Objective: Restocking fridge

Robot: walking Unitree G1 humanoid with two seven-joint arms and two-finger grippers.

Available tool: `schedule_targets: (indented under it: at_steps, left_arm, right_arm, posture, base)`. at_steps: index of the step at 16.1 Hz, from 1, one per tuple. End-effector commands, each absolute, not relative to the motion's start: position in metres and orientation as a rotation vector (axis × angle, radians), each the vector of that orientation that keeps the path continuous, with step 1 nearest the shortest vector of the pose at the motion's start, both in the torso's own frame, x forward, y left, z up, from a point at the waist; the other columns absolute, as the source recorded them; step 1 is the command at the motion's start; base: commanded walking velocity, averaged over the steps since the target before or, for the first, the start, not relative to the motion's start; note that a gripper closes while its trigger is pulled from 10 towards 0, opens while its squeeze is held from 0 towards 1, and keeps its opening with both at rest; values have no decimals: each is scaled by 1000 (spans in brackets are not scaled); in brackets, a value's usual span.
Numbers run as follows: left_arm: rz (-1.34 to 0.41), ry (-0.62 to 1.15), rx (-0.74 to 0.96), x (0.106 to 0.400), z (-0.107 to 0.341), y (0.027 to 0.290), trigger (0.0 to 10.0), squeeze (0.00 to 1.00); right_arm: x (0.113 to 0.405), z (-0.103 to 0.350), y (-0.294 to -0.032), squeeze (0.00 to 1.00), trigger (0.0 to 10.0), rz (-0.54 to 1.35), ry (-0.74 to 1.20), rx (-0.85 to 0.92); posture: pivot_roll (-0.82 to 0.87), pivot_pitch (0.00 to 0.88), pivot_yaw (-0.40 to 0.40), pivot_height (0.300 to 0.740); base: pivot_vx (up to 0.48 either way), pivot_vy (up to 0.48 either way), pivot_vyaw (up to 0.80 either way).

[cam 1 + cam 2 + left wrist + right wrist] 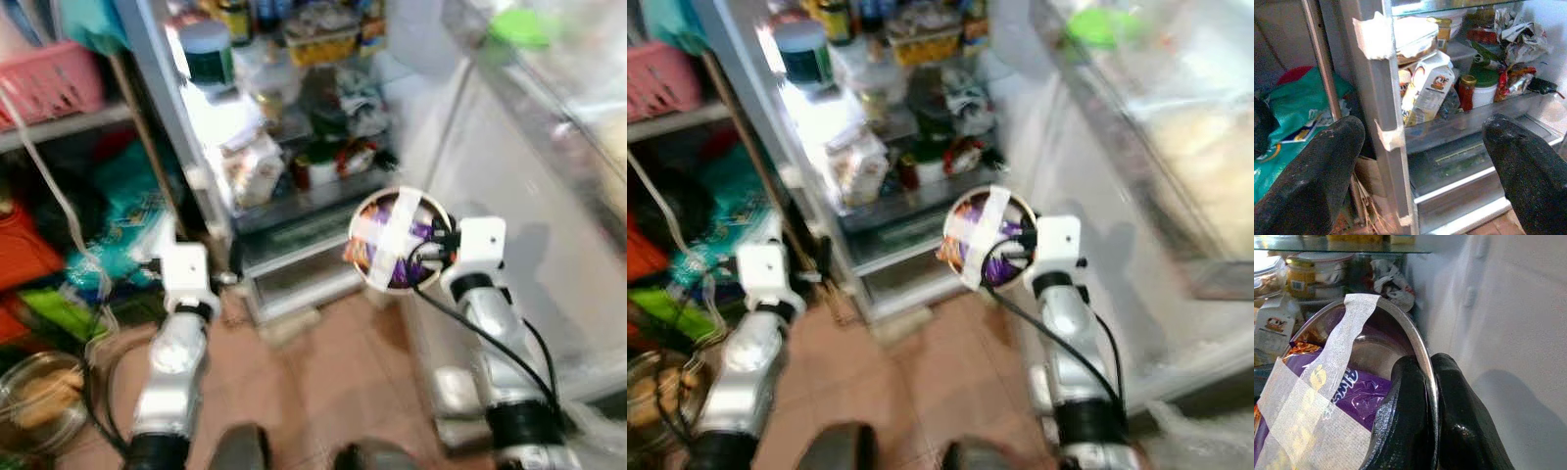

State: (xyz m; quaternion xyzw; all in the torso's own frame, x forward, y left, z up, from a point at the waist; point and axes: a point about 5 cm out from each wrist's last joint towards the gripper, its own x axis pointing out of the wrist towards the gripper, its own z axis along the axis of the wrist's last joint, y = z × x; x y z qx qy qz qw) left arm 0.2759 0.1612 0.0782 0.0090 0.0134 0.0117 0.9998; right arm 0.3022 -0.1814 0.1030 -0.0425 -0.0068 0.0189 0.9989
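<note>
Right gripper (1431,396) pinching rim of taped metal bowl (399,240), purple packets inside, fridge (294,186) shelves just beyond. Left gripper (1425,161) fingers spread, empty, milk carton (1428,88) ahead.

— What's the shelf (1469,128) carrying?

— I see a carton (1428,89), a red jar (1467,91) and a green-lidded tub (1486,86) standing on it, with crumpled packets (1515,78) beside them.

— And underneath?

— A drawer (1459,164); greens inside, I think.
</note>
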Motion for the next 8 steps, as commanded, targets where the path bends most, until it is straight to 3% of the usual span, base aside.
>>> schedule_targets:
  at_steps: [1,8]
  left_arm:
    - [56,31,33,274,78,170,10000,0]
    - [50,26,42,275,78,171,10000,0]
  right_arm:
    - [306,111,-174,0,10000,50,-55,-84]
    - [312,115,-199,0,10000,-109,-54,-177]
  posture:
    - [22,107,-8,740]
    - [24,107,-5,740]
  base:
    - [0,0,0]
    - [0,0,0]
